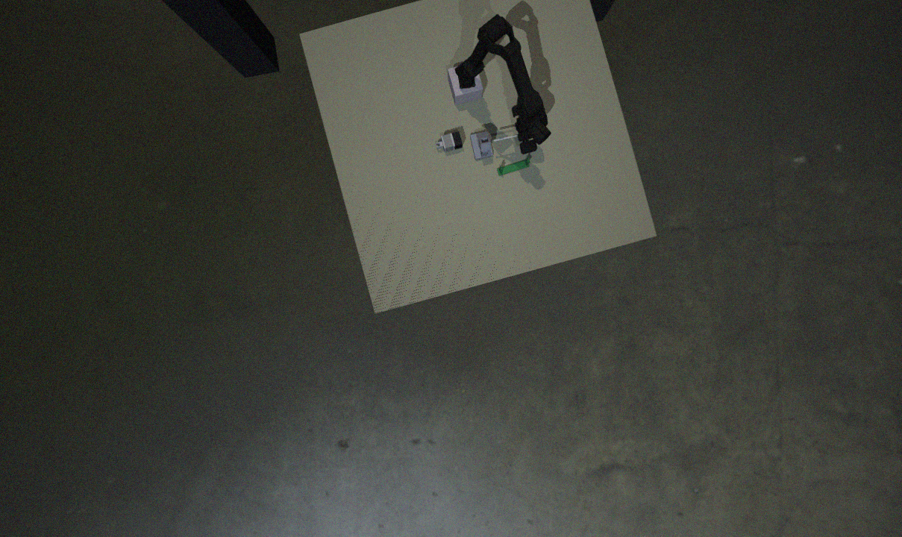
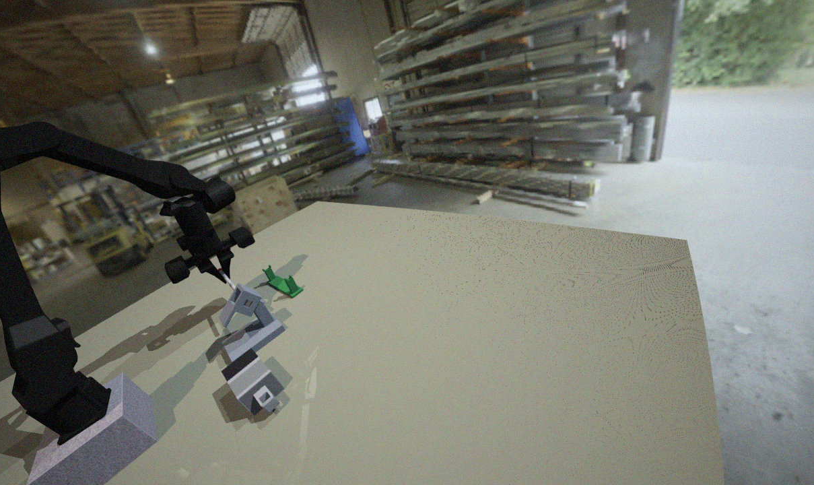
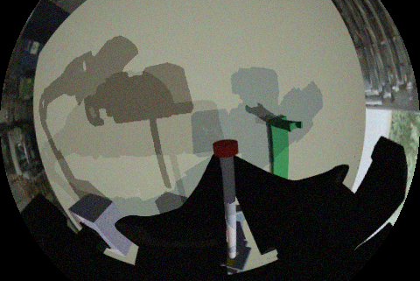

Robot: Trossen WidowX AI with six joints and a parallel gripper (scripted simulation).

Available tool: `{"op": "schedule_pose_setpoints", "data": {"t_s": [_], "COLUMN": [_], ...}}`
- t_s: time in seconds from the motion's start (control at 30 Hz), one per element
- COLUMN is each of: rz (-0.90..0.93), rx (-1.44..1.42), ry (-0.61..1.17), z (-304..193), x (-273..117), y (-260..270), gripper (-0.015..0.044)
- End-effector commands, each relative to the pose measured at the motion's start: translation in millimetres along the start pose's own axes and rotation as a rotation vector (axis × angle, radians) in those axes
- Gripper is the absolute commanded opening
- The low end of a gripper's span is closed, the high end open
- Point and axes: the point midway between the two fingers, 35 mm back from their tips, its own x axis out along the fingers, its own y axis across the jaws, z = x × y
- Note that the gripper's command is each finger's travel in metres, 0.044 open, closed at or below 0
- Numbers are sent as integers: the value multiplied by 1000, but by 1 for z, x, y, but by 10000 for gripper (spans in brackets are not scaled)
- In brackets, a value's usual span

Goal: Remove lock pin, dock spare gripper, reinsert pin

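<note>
My gripper [image 1: 521, 138] [image 2: 225, 277] [image 3: 220, 158] is shut on the lock pin [image 1: 505, 139] [image 2: 230, 282] [image 3: 231, 228] near its red head. The pale shaft points toward the mount [image 1: 482, 145] [image 2: 257, 341], a grey base with a raised, tilted socket [image 2: 247, 302]. Most of the shaft shows outside the socket; whether its tip is still just inside I cannot tell. The socket's square opening holds no spigot. The spare gripper [image 1: 451, 141] [image 2: 248, 376], a grey and white block with a dark end, lies on the table on the mount's other side, its dark end toward the mount.
A green cradle [image 1: 514, 166] [image 2: 284, 285] [image 3: 280, 150] with two upright ends stands on the table [image 1: 507, 227] [image 2: 458, 331] close beside the gripper and mount. The arm's speckled pedestal [image 1: 468, 95] [image 2: 102, 443] stands nearer the exterior camera than the mount and spare gripper.
</note>
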Motion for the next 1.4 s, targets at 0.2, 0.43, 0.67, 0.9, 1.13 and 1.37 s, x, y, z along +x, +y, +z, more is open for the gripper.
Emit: {"op": "schedule_pose_setpoints", "data": {"t_s": [0.2,0.43,0.67,0.9,1.13,1.37], "rz": [11,20,28,29,29,30], "rx": [2,4,5,-7,-21,-35], "ry": [6,11,15,14,14,14], "z": [2,2,1,11,23,33], "x": [-17,-22,-16,-19,-21,-22], "y": [2,4,4,-14,-33,-51], "gripper": [0,0,0,0,0,0]}}
